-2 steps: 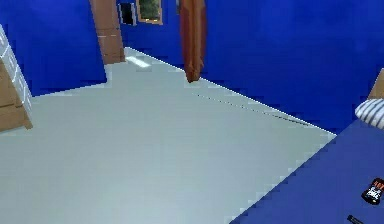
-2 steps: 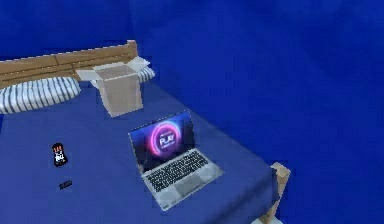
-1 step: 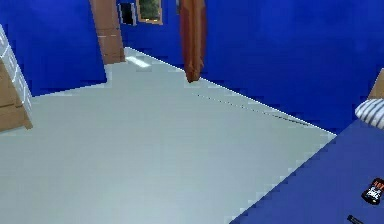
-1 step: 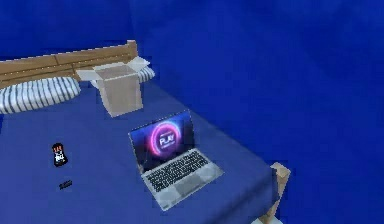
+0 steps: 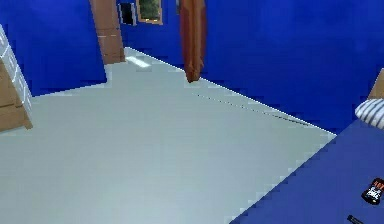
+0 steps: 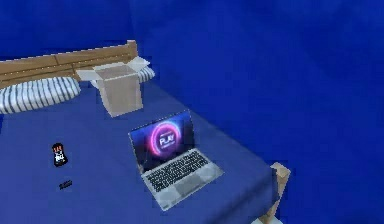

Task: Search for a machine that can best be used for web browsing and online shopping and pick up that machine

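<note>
An open laptop [image 6: 170,155] with a glowing purple screen and a grey keyboard lies on a blue bed [image 6: 80,190] in the arm side view, near the bed's right edge. The bed's blue corner [image 5: 330,190] shows again at the forward view's lower right.
On the bed are an open cardboard box [image 6: 120,85], a striped pillow [image 6: 35,95], a small dark phone-like thing [image 6: 59,153] and a tiny dark object [image 6: 65,184]. A wooden headboard [image 6: 60,65] backs it. The forward view has grey floor [image 5: 140,130], blue walls, a brown hanging object [image 5: 191,40] and wooden furniture [image 5: 10,90].
</note>
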